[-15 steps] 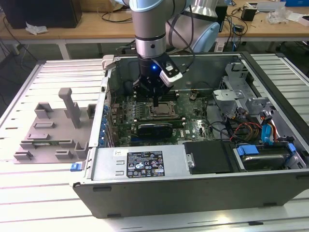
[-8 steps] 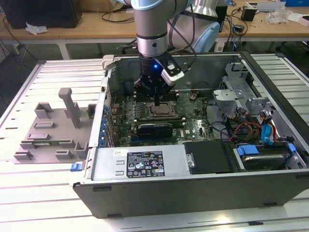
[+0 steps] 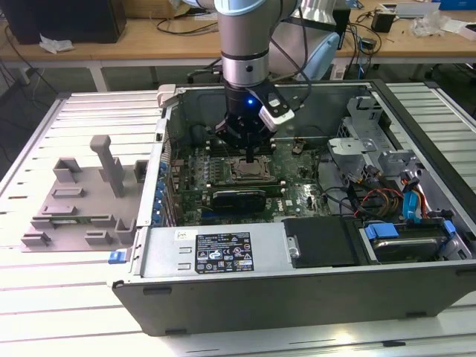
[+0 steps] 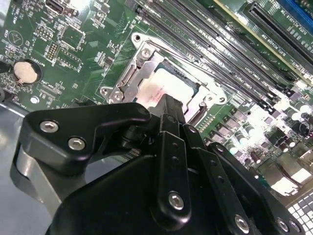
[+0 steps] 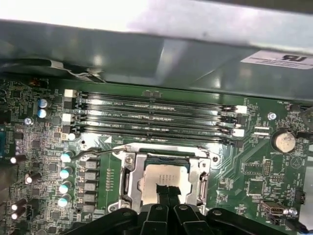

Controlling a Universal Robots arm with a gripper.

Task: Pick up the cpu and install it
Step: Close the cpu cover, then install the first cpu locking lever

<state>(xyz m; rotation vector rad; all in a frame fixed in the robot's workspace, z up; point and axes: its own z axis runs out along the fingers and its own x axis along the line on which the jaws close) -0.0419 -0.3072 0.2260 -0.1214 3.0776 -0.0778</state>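
The hand (image 5: 166, 192) hangs low inside the open computer case (image 3: 297, 290), its two dark fingers (image 4: 168, 110) drawn together with barely a slit between them and nothing gripped. In both wrist views the tips stand over the middle of the cpu (image 5: 164, 175), though whether they press on its top or hover just above it cannot be told. The cpu lies flat in the socket (image 5: 128, 178) on the green motherboard (image 5: 39, 161), its silver-grey lid showing on all sides of the fingertips and looking square to the metal frame. Just beyond the socket run the long memory slots (image 5: 151, 115), and a coin cell (image 5: 282, 142) sits off to one side. In the exterior view the grey tray (image 3: 74, 201) of upright blocks rests on the table (image 3: 44, 312) outside the case, right beside it on that view's left. Judging by this, the pick-up is done and the work stands at the seating step, with the chip in place rather than carried. Any further move calls for a straight, gentle path, since a sideways drag from the tips could skew the cpu against the socket's fine contacts. Whether the frame is latched cannot be made out.
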